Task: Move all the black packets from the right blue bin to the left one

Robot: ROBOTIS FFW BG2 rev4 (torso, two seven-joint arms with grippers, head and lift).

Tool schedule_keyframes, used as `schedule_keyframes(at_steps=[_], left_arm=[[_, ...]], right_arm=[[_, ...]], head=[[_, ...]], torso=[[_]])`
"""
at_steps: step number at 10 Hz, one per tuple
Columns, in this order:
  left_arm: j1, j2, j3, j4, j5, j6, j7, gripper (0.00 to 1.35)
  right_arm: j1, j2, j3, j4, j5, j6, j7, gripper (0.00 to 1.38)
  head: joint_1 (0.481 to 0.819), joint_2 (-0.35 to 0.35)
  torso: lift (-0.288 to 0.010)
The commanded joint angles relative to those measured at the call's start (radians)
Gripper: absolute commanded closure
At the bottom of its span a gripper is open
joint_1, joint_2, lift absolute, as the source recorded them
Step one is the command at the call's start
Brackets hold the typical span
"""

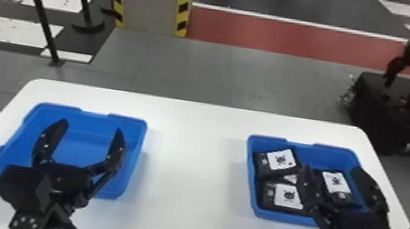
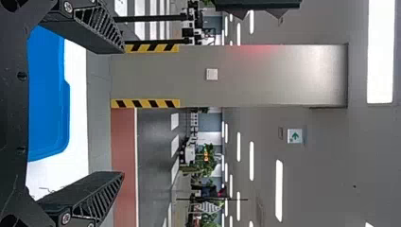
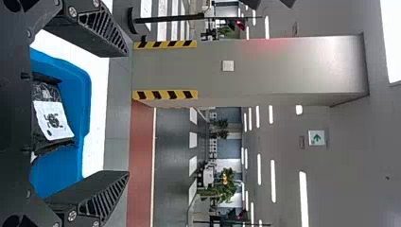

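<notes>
Green arrow (image 3: 317, 137) on white sign (image 3: 311, 142), dark emblems (image 1: 281, 159) on black packets' (image 1: 269, 173) labels (image 1: 279, 200)

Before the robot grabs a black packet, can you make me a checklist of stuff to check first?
1. Black packets in the right blue bin: ok.
2. Right gripper open: ok.
3. Right gripper low enough to grab: not ok.
4. Packet already gripped: not ok, both grippers hold nothing.
5. Left blue bin has room: ok, bare bottom shows.
6. Left gripper open: ok.

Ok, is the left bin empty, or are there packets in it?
Looks empty: the left blue bin shows bare floor, though the open left gripper hides part.
</notes>
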Motion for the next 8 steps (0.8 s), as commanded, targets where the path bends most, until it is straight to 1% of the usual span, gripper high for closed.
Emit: schedule_keyframes(at_steps=[1,2,3,4,5,6,7,8], left_arm=[[0.001,-0.003,0.0,0.002,0.0,-0.005,0.0,0.1],[0.001,-0.003,0.002,0.002,0.0,-0.012,0.0,0.1],[0.003,-0.003,0.005,0.0,0.0,-0.015,0.0,0.1],[0.008,-0.003,0.005,0.002,0.0,-0.017,0.0,0.1],[0.01,-0.003,0.005,0.002,0.0,-0.017,0.0,0.1],[0.01,-0.003,0.003,0.0,0.0,-0.017,0.0,0.1],[0.008,-0.003,0.003,0.002,-0.001,-0.017,0.0,0.1],[0.01,-0.003,0.005,0.0,-0.001,-0.02,0.0,0.1]], right_arm=[[-0.002,0.002,0.0,0.001,-0.001,0.002,0.0,0.13],[-0.007,0.002,-0.002,0.001,-0.008,0.022,-0.002,0.13],[-0.017,0.001,-0.012,0.011,-0.025,0.022,-0.02,0.13],[-0.036,0.002,-0.043,0.011,-0.028,0.056,-0.031,0.13],[-0.068,-0.004,-0.068,0.008,-0.019,0.12,-0.031,0.13],[-0.103,-0.024,-0.069,0.018,-0.034,0.184,-0.029,0.13],[-0.137,-0.039,-0.066,0.026,-0.041,0.253,-0.011,0.13],[-0.166,-0.039,-0.066,0.031,-0.034,0.341,0.005,0.13]], head=[[0.695,-0.041],[0.695,-0.041],[0.695,-0.041],[0.695,-0.043],[0.695,-0.059],[0.695,-0.077],[0.695,-0.09],[0.695,-0.091]], torso=[[-0.11],[-0.11],[-0.11],[-0.11],[-0.11],[-0.11],[-0.11],[-0.11]])
